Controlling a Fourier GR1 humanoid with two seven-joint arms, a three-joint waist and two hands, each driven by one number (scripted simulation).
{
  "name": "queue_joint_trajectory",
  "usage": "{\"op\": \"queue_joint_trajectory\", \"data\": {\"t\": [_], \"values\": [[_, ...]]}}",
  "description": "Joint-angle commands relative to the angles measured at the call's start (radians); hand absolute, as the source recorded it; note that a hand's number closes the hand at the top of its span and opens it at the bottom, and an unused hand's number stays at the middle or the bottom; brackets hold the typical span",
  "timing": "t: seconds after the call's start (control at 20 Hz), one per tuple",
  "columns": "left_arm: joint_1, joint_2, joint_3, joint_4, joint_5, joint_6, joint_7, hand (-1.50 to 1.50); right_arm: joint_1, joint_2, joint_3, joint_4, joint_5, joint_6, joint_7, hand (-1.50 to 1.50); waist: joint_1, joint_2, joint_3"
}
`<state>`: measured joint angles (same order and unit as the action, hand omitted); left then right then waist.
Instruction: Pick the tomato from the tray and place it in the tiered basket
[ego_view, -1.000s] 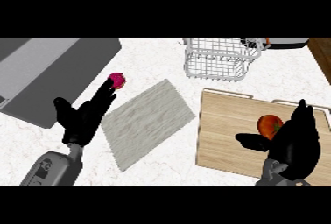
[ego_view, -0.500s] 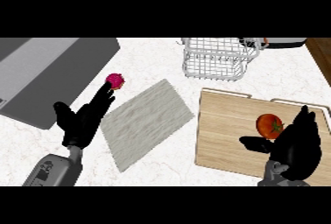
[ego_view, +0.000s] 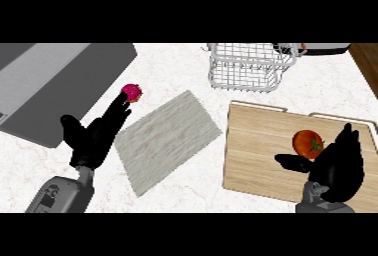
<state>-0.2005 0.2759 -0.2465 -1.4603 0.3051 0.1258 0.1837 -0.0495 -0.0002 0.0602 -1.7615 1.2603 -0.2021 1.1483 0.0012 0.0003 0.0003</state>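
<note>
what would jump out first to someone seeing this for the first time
The red tomato on the wooden tray at the right, with the right hand open right beside it. Next, the white wire tiered basket at the top centre. At the left, the left hand holds a small pink object.

- The light is bright and even, with no glare.
- The counter (ego_view: 184, 75) looks white and clean.
- Both black hands look very dark, with little detail showing on them.
</note>
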Motion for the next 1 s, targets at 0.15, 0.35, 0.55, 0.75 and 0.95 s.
{"op": "queue_joint_trajectory", "data": {"t": [0.15,0.35,0.55,0.75,0.95], "values": [[-0.012,0.000,0.034,-0.016,0.002,-0.022,0.035,0.00,-0.004,0.000,-0.129,0.098,-0.078,-0.145,-0.006,-1.50,-0.001,0.001,0.000],[0.005,-0.031,0.021,-0.049,-0.027,-0.017,0.048,0.00,-0.021,0.000,-0.101,0.161,-0.089,-0.190,0.002,-1.50,0.000,0.000,0.000],[-0.004,-0.069,0.021,-0.012,-0.069,-0.016,0.034,0.00,-0.085,0.000,-0.131,0.269,-0.102,-0.215,-0.032,-1.50,0.001,0.001,0.000],[0.022,-0.052,0.076,-0.067,-0.058,-0.065,0.071,0.00,-0.084,0.000,-0.138,0.267,-0.136,-0.183,-0.081,-1.50,0.001,0.000,0.000],[-0.006,-0.067,0.095,-0.022,-0.063,-0.088,0.060,0.00,-0.098,-0.002,-0.149,0.338,-0.177,-0.261,-0.240,1.50,-0.001,0.000,0.000]]}}
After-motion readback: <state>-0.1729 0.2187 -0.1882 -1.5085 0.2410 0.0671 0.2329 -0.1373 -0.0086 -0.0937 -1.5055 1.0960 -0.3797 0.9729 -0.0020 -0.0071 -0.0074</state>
